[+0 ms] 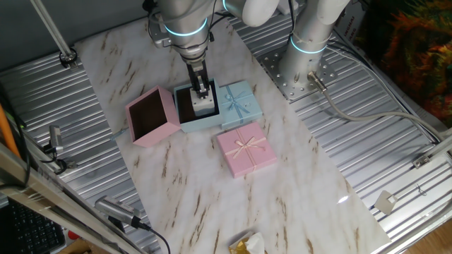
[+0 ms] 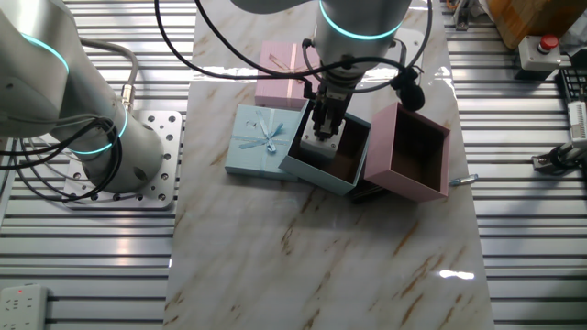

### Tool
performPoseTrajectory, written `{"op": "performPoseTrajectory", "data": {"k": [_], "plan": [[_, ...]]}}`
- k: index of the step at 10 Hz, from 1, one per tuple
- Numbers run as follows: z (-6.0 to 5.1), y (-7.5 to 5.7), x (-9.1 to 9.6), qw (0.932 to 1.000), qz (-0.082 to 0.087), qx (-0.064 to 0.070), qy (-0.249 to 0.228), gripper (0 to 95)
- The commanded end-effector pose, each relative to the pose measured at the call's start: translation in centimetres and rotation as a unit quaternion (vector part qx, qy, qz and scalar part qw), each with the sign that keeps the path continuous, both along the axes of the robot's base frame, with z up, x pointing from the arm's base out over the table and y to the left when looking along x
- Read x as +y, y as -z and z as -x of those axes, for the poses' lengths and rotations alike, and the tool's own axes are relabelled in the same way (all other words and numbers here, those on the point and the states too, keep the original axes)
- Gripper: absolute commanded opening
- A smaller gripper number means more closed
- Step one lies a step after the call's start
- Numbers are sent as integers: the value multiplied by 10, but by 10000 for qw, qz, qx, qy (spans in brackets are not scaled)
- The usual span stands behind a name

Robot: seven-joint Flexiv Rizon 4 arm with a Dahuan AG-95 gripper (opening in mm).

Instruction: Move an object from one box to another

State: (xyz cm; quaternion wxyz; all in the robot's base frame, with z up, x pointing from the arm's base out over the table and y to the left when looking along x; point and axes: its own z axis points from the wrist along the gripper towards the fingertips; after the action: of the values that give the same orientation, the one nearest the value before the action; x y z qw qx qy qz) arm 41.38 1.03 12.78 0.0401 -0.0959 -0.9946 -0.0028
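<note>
Pincer (image 1: pixel 203 92) reaches down into the blue box (image 1: pixel 185 121), its fingers closed narrowly on the white object (image 1: pixel 205 106), which hangs inside that box above the dark lining. The pink box (image 1: pixel 152 116) stands touching the blue box, tilted and holding nothing visible. Two bowed lids, blue lid (image 1: pixel 239 102) and pink lid (image 1: pixel 246 149), lie flat on the marble bench (image 1: pixel 282 197).
</note>
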Motion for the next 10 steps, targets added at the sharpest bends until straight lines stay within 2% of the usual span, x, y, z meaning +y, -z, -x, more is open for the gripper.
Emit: {"op": "performPoseTrajectory", "data": {"k": [1,10], "plan": [[0,0,0,10000,-1,-14,-11,380],[0,0,0,10000,-9,-19,-72,380]]}}
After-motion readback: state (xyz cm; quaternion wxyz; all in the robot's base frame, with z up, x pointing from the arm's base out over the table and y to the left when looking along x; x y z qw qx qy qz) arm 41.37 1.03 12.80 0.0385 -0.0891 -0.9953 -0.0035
